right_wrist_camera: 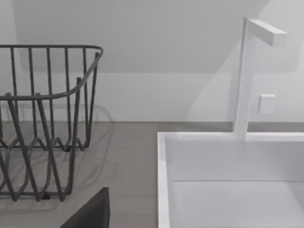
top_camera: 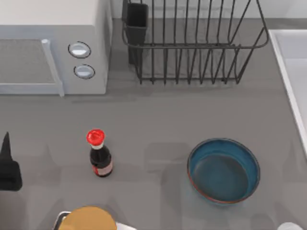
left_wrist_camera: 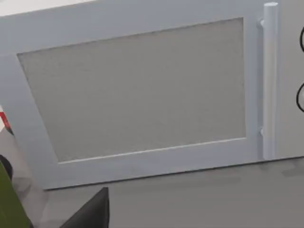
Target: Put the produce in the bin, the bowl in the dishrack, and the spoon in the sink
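The left gripper (top_camera: 7,160) sits at the table's far left edge, a dark shape low over the grey table (top_camera: 153,120), well in front of the microwave (top_camera: 53,45). Whether its jaws stand wide or narrow I cannot tell. In the left wrist view a dark wedge of this gripper juts in at the lower edge. Beyond it are the microwave's pale door (left_wrist_camera: 137,90) and its upright bar handle (left_wrist_camera: 270,80). A green thing (left_wrist_camera: 9,204) and a sliver of red (left_wrist_camera: 4,121) sit at that view's edge, too little of either to name.

The microwave fills the back left corner, with two round knobs (top_camera: 79,50) on its front. In front of it, well apart, a dark sauce bottle (top_camera: 99,154) with a red cap stands upright on the table. Near the front edge, just left of the bottle's line, lies a rounded tan-orange thing (top_camera: 88,219) on something white.

The dishrack (top_camera: 192,45) stands at the back, just right of the microwave, with its dark utensil cup (top_camera: 136,24) on the corner nearest the microwave. The bowl (top_camera: 223,170) rests upright on the table, right of centre, near the front and well apart from the dishrack. Nothing lies inside it, and neither gripper touches it.

The sink (top_camera: 290,72) runs along the right edge of the table. The right wrist view shows its raised rim and a white tap (right_wrist_camera: 244,76) at its back, the dishrack's end standing beside it. A dark part of the right gripper (right_wrist_camera: 90,213) pokes in low in that view, and the state of its jaws cannot be told
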Robot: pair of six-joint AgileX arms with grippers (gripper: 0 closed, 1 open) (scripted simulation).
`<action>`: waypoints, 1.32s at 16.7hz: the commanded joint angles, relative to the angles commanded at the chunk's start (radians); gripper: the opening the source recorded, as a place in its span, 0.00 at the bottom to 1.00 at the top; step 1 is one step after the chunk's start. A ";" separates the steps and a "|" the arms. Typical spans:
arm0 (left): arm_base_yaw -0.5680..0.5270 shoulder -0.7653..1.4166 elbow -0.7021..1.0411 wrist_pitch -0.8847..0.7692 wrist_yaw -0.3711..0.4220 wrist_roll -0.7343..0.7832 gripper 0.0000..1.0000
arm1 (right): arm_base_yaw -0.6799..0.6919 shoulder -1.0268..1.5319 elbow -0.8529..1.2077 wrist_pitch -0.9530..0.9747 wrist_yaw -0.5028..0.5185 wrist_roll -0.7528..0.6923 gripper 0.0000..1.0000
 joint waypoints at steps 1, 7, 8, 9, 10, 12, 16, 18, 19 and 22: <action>0.003 -0.031 -0.013 0.024 0.000 -0.053 1.00 | 0.000 0.000 0.000 0.000 0.000 0.000 1.00; 0.011 -0.094 -0.034 0.074 -0.002 -0.159 1.00 | 0.000 0.000 0.000 0.000 0.000 0.000 1.00; 0.011 -0.094 -0.034 0.074 -0.002 -0.159 1.00 | 0.000 0.000 0.000 0.000 0.000 0.000 1.00; 0.011 -0.094 -0.034 0.074 -0.002 -0.159 1.00 | 0.000 0.000 0.000 0.000 0.000 0.000 1.00; 0.011 -0.094 -0.034 0.074 -0.002 -0.159 1.00 | 0.000 0.000 0.000 0.000 0.000 0.000 1.00; 0.011 -0.094 -0.034 0.074 -0.002 -0.159 1.00 | 0.004 0.011 0.011 -0.010 0.000 0.004 1.00; 0.011 -0.094 -0.034 0.074 -0.002 -0.159 1.00 | 0.056 0.159 0.151 -0.136 0.001 0.053 1.00; 0.011 -0.094 -0.034 0.074 -0.002 -0.159 1.00 | 0.099 0.296 0.266 -0.239 0.000 0.095 1.00; 0.011 -0.094 -0.034 0.074 -0.002 -0.159 1.00 | 0.123 0.378 0.330 -0.298 -0.001 0.118 1.00; 0.011 -0.094 -0.034 0.074 -0.002 -0.159 1.00 | 0.201 0.665 0.536 -0.492 -0.004 0.198 1.00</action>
